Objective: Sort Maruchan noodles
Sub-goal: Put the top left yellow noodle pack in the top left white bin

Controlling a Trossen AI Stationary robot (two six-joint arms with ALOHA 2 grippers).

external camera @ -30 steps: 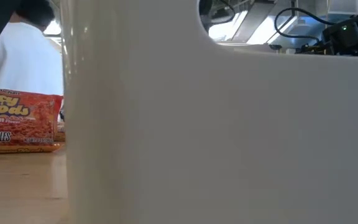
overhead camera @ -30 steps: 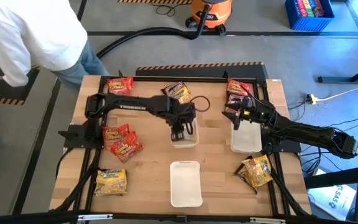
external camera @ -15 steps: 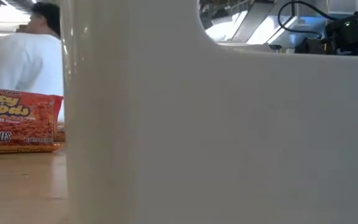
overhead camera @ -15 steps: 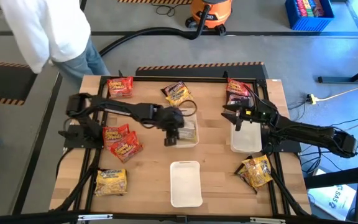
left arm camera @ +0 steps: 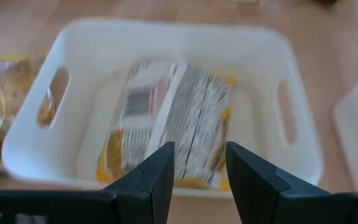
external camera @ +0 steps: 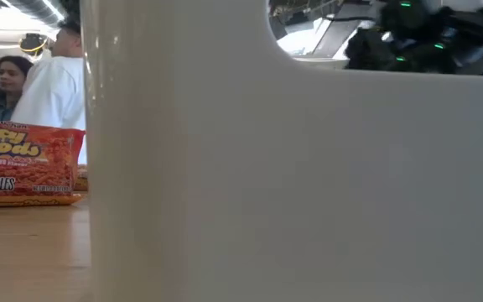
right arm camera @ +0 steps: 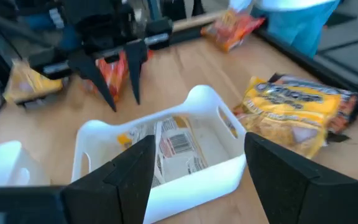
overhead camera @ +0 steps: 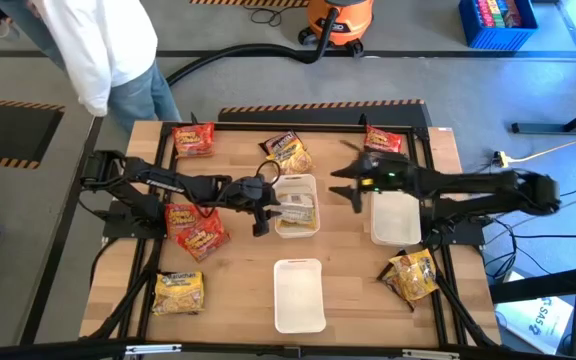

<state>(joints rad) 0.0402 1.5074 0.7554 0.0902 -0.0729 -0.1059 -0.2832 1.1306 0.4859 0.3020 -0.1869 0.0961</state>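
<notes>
White tray (external camera: pixel 309 184) (close up) blocks low view.

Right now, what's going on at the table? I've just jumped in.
A noodle-sorting job is under way. One yellow packet lies back side up in the middle white tray. The left gripper hangs open beside that tray, holding nothing. The right gripper is open too, between the middle tray and the right tray. More packets lie loose on the table, among them two red ones on the left. A third tray sits near the front.
</notes>
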